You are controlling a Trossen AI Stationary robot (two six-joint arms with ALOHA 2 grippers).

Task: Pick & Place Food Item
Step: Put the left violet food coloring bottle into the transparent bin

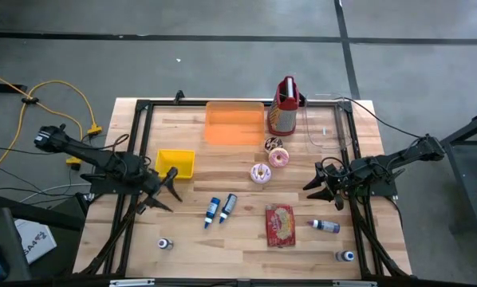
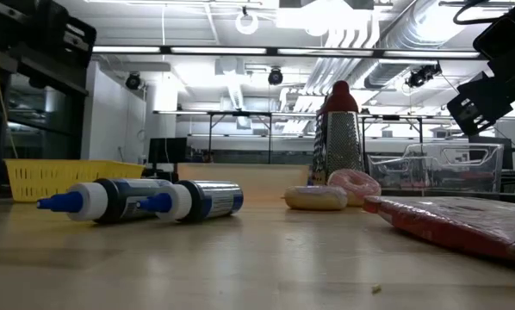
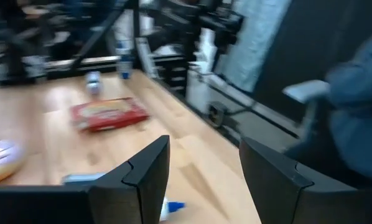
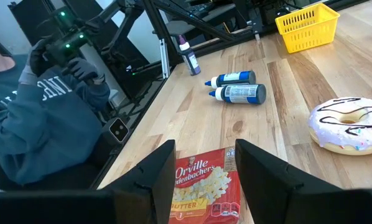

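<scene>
Three donuts lie mid-table: a white-frosted one (image 1: pixel 260 173), a pink one (image 1: pixel 278 157) and a chocolate one (image 1: pixel 273 144). A red popcorn bag (image 1: pixel 279 224) lies flat nearer the front edge. My left gripper (image 1: pixel 167 185) hovers open and empty just in front of the yellow basket (image 1: pixel 175 163). My right gripper (image 1: pixel 317 182) hovers open and empty to the right of the white-frosted donut. In the right wrist view its fingers (image 4: pixel 204 177) stand above the popcorn bag (image 4: pixel 204 193), with the white donut (image 4: pixel 348 124) to one side.
An orange tray (image 1: pixel 234 123), a metal grater with a red handle (image 1: pixel 284 108) and a clear container (image 1: pixel 326 127) stand at the back. Two blue-capped bottles (image 1: pixel 219 210) lie front of centre. Small bottles (image 1: pixel 164 244) (image 1: pixel 326 226) (image 1: pixel 346 256) lie near the front. A person (image 4: pixel 43 118) sits at the front side of the table.
</scene>
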